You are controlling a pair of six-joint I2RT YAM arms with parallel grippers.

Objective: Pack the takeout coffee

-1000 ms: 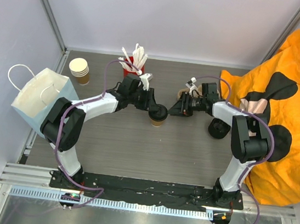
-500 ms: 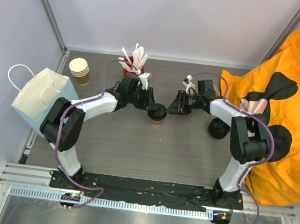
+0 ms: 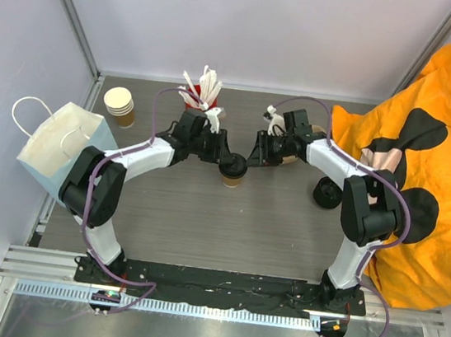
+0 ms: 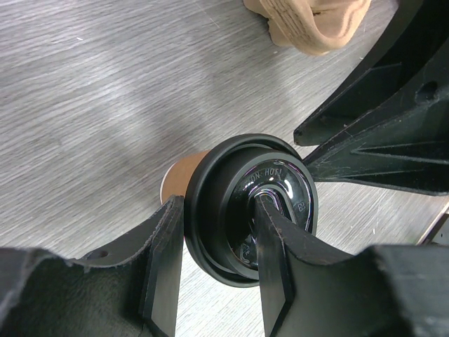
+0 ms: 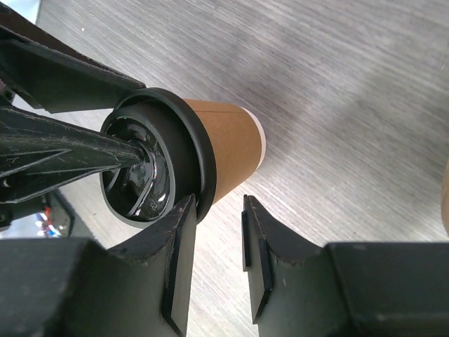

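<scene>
The takeout coffee [image 3: 233,181] is a tan paper cup [image 5: 228,147] with a black lid [image 4: 280,186], standing mid-table. My left gripper [image 3: 221,158] comes at it from the left and is shut on the lid's rim. One of its fingers [image 4: 165,246] is outside the rim and the other rests in the lid's recess. My right gripper [image 3: 253,157] is at the cup's right side. Its jaws [image 5: 216,203] are open with only table between them, and its left finger [image 5: 184,232] is against the lid's edge.
A red cup of white sticks [image 3: 200,95] stands just behind the left arm. A stack of paper cups [image 3: 120,106] and a white paper bag [image 3: 58,146] are at the left. A moulded carrier [image 4: 309,24] lies near the right arm; black lids [image 3: 328,193] and an orange cloth [image 3: 416,177] are at the right.
Both grippers and the cup have shifted a little to the left. The right wrist has swung farther back. Neither grip has changed.
</scene>
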